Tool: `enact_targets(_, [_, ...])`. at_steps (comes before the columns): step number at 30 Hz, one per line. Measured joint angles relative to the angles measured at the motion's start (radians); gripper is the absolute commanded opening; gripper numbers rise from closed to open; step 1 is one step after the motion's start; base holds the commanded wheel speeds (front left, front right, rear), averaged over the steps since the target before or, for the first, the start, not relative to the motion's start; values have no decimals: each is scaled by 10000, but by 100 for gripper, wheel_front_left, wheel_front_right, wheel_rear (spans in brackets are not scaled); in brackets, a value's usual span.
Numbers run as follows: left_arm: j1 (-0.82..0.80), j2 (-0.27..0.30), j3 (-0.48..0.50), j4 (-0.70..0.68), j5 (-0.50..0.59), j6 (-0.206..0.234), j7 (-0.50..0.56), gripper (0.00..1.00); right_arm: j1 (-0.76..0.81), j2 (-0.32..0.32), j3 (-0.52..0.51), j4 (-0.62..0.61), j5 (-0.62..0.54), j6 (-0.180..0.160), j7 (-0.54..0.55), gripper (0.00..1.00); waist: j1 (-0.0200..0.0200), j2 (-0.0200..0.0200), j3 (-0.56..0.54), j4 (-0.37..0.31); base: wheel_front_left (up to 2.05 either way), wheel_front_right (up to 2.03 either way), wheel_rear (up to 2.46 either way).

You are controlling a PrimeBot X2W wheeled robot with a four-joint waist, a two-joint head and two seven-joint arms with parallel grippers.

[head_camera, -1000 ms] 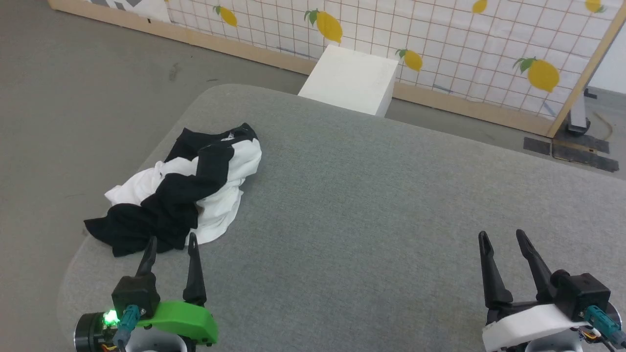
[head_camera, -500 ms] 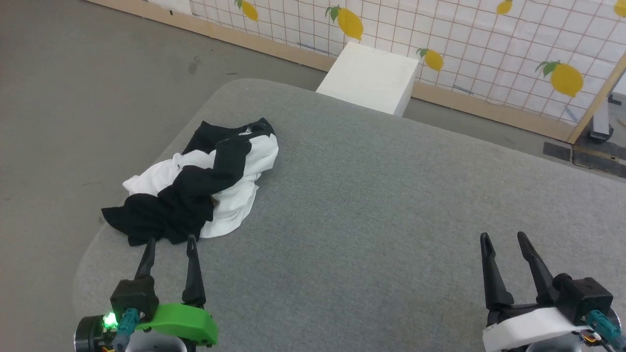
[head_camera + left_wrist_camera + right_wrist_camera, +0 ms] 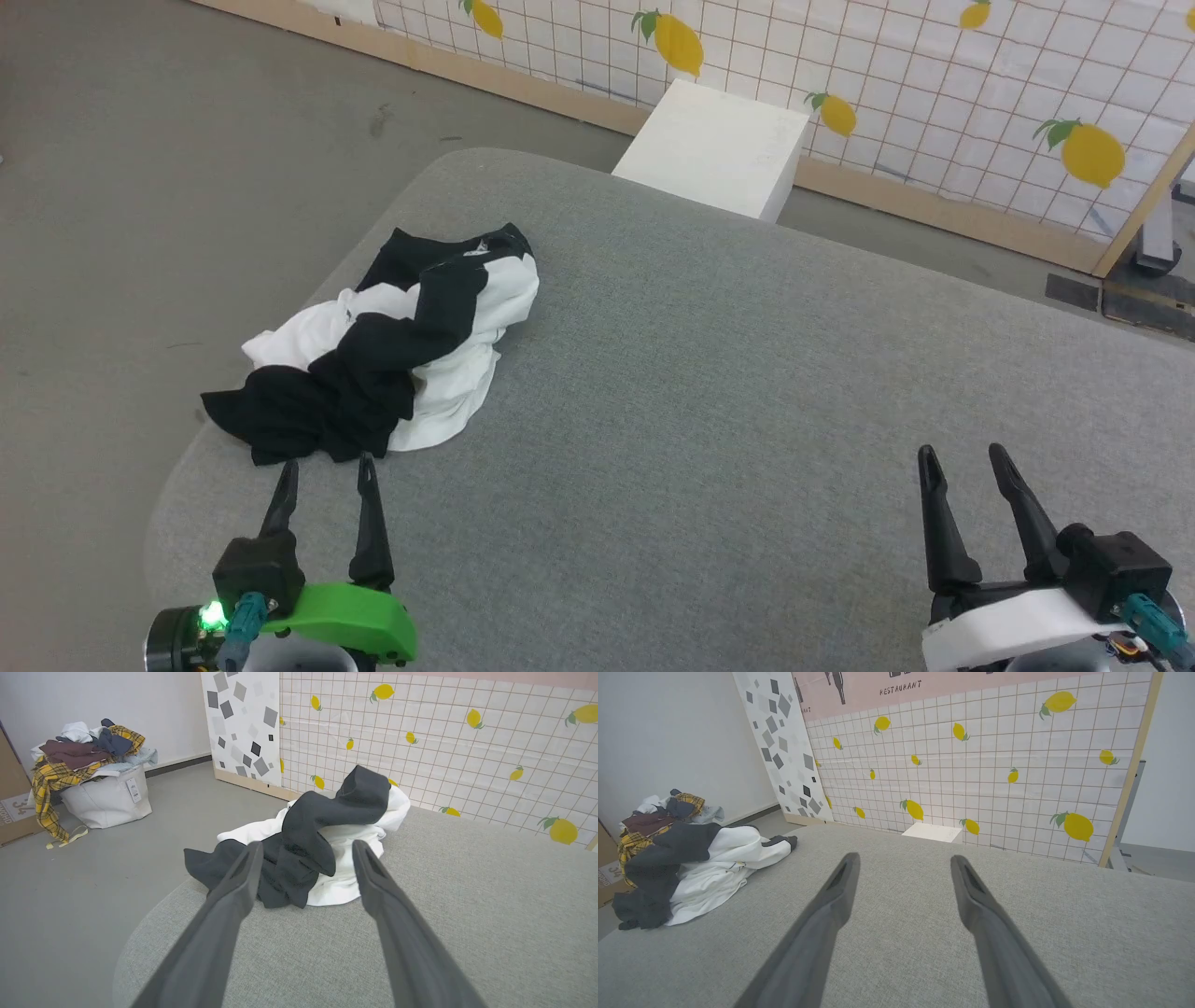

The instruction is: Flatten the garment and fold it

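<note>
One garment (image 3: 373, 359), a black-and-white T-shirt, lies crumpled in a single heap near the left edge of a grey padded table (image 3: 709, 401), black folds draped over white ones and one black end trailing toward the table's rounded corner. Two grippers wait at the near side, each with two long dark fingers. The left gripper (image 3: 327, 463), on a green mount, points at the heap's near black hem with its jaws spread wide and nothing between them. From the head camera its tips seem to stop just short of the cloth, though the angle leaves contact hard to rule out. The right gripper (image 3: 962, 451), on a white mount, stands equally wide and empty, well apart from the shirt over bare table. Beyond the far edge of the table sits one white box (image 3: 714, 149) against a wood-framed screen (image 3: 934, 75) printed with a grid and lemons. The left wrist camera also takes in one panel of scattered grey squares (image 3: 243, 723), one pale fabric bin (image 3: 105, 800) on the grey floor (image 3: 187, 140) heaped with mixed clothes (image 3: 79, 749), and part of a cardboard box (image 3: 11, 807) at the frame's edge. Nothing lies between either gripper and the shirt.
</note>
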Motion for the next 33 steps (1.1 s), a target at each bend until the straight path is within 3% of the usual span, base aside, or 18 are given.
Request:
enact_targets(7, [-376, 56, 128, 359, -226, -253, -2, 100, -1, 0, -29, -23, -15, 0, -2, 100, 0, 0, 144, 9, 0, 0, 0])
enact_targets(13, [-2848, 617, 366, 1384, -945, -961, 366, 100, -9, 0, -40, -40, -343, 0, -2, 100, 0, 0, 522, -16, 0, 0, 0])
enact_targets(19, [-5533, 1062, 222, 3400, -2468, -1567, 3342, 100, -126, 2, -125, -293, -849, 0, 249, 100, 0, 0, 1125, -145, 0, 0, 0])
enact_targets(23, [-6999, 1254, 192, 4656, -3639, -1649, 5743, 100, -332, 2, -155, -648, -1193, 0, 581, 100, 0, 0, 1617, -328, 0, 0, 0])
enact_targets(27, [-7797, 1582, -75, 5649, -4146, -1655, 7781, 100, -431, 2, -240, -1035, -1423, 0, 834, 100, 1, 0, 2098, -613, 0, 0, 0])
enact_targets(33, [-8054, 1906, -414, 6684, -4009, -1350, 9102, 100, -439, 2, -414, -1649, -1685, 0, 1116, 100, 3, 0, 2813, -1061, 0, 0, 0])
